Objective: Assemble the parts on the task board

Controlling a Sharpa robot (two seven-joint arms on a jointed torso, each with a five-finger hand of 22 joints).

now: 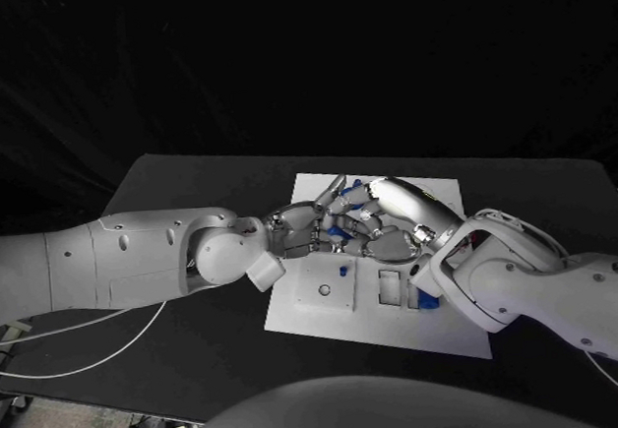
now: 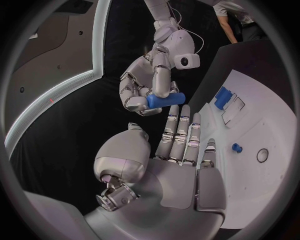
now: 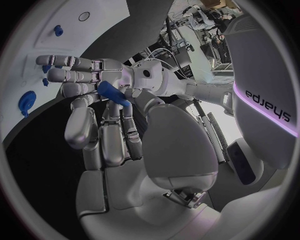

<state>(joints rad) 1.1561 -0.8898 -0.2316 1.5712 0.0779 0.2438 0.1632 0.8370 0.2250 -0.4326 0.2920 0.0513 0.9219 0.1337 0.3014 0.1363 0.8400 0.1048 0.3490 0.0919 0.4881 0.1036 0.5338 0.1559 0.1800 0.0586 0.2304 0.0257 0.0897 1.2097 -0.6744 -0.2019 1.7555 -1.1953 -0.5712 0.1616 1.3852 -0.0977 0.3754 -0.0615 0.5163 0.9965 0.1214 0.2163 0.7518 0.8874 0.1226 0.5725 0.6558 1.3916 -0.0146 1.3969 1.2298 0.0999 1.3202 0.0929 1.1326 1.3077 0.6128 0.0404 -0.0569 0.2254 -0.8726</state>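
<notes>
Black table all round, with the white task board sitting mid-table and both arms meeting right above it. From the head view, the left hand and the right hand are crowding together over the board's far half, bits of blue showing between the fingers. Nearer the robot on that board, a small blue peg is standing beside a round hole, and another blue piece is sitting by the rectangular slots.

Left wrist view: the left hand is lying flat and released, palm up, fingers straight, gripping nothing. Just past its fingertips the right hand is clutching a blue cylinder, fingers wrapped round the middle so one end is poking out. Off to the side, the board is carrying the blue block and the little peg.

Right wrist view: the right hand is pinching that cylinder at its fingertips, with the left hand hovering just beyond it, board behind.

My guess is the cylinder is hard, light, smooth plastic, so probably a bit slippery and fine to squeeze. I'd be taking it round the middle and leaving the end free for seating.
</notes>
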